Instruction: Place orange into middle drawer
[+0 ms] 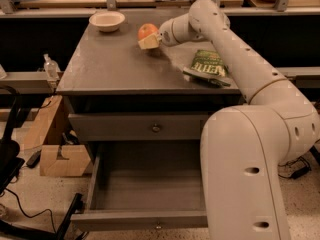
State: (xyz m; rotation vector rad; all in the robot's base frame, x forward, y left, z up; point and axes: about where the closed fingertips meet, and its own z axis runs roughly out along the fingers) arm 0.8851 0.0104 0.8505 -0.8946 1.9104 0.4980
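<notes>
The orange (pixel 146 30) is at the back of the grey cabinet's top (pixel 115 66), between the tan fingers (pixel 148 43) of my gripper (pixel 150 38). The gripper reaches in from the right and is shut on the orange, holding it just above the top. The middle drawer (pixel 145 218), the wide deep grey one at the bottom, is pulled open and its inside shows nothing in it. My arm's big white segment hides its right part.
A white bowl (pixel 107 20) stands at the cabinet top's back left. A green snack bag (pixel 208 68) lies at the right. The shallower knobbed drawer (pixel 156 128) above is shut. A cardboard box (pixel 62 159) and a plastic bottle (pixel 50 67) are at the left.
</notes>
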